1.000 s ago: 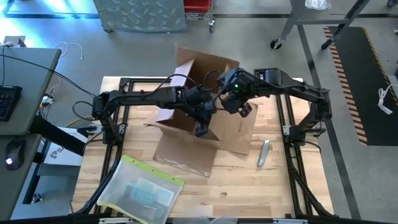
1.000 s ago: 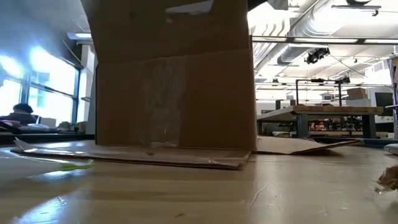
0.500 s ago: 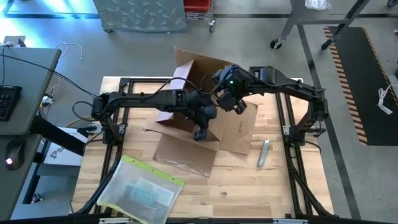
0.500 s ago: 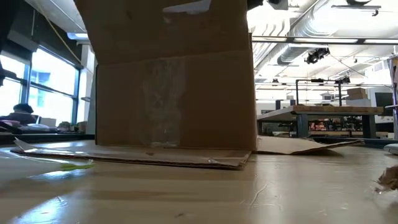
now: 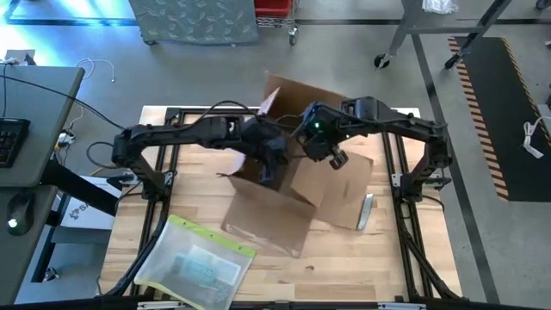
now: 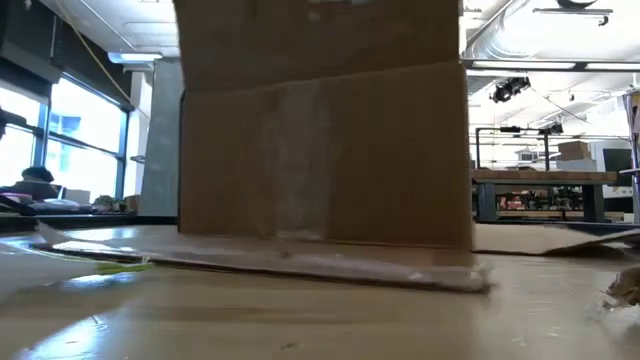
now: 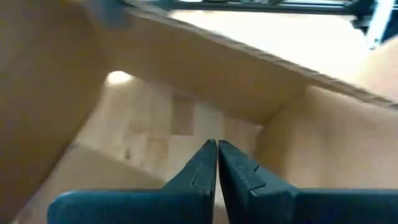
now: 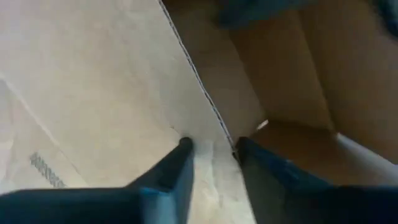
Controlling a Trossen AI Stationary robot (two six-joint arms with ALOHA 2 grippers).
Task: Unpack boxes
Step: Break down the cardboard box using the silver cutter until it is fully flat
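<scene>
Right hand (image 8: pixel 211 149) straddles the wall edge of the brown box (image 5: pixel 301 146), fingers either side, at mid-desk (image 5: pixel 413 267). Left hand (image 7: pixel 217 149), pressed together, reaches inside it. Clear sleeve (image 5: pixel 194 263) lies near-left.

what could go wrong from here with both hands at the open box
The right hand straddles the box wall edge; if it is not squarely closed, the cardboard may slip or tear. The left hand is shut inside the box, so a further shift could snag it. The box may also slide onto the yellow-edged sleeve.
</scene>
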